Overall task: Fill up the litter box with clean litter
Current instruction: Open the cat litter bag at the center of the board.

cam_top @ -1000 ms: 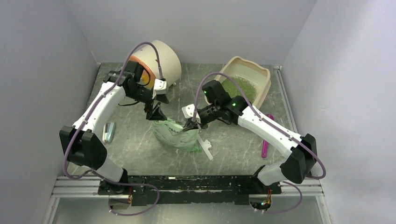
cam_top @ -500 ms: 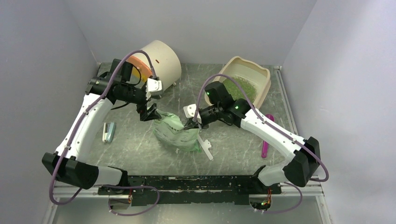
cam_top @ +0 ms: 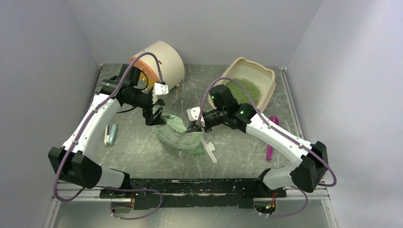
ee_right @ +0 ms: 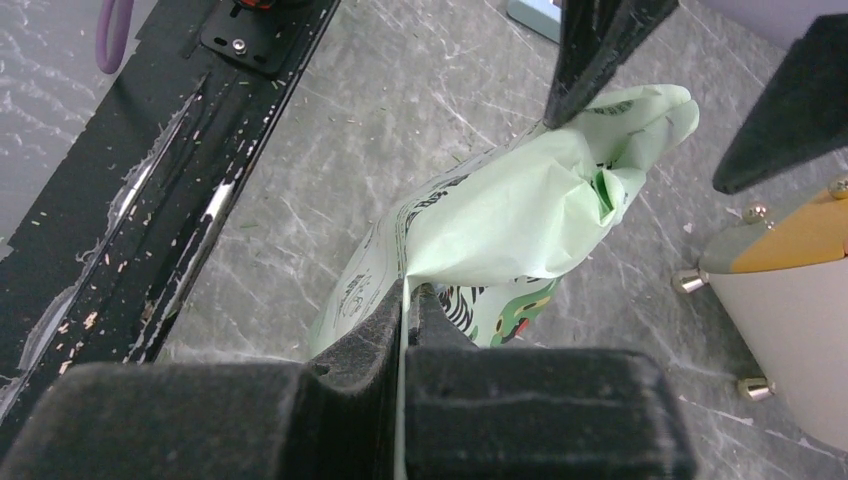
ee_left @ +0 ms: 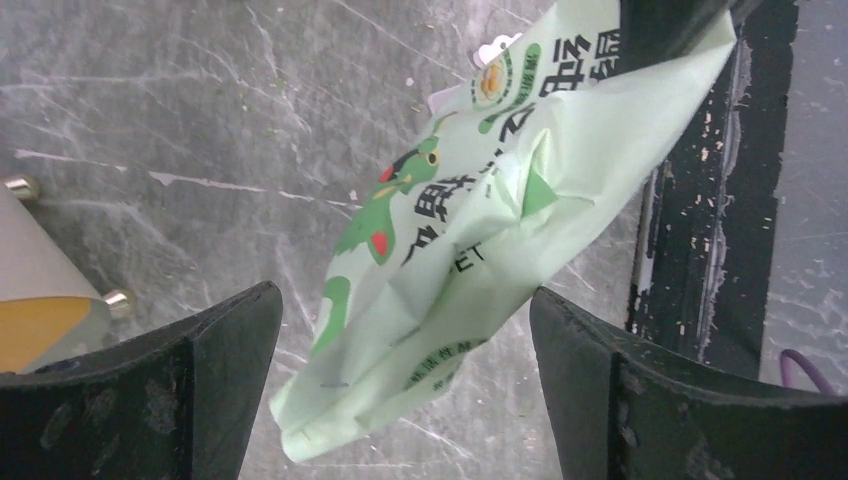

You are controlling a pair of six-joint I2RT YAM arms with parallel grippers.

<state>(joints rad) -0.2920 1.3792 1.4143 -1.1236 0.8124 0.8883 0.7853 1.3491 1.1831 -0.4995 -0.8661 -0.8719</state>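
Litter box — beige, rounded corners — patchy green litter inside

Seen from above, the right arm reaching to the bag covers the litter box corner nearest the bag and the middle of the magenta scoop, while the left arm crosses the orange face of the cabinet beyond the bag. In the left wrist view the bag's top runs off the upper edge, and the fingers of the left hand run off the lower edge. In the right wrist view the right hand hides the bag's lower part, and what the bag holds cannot be told.
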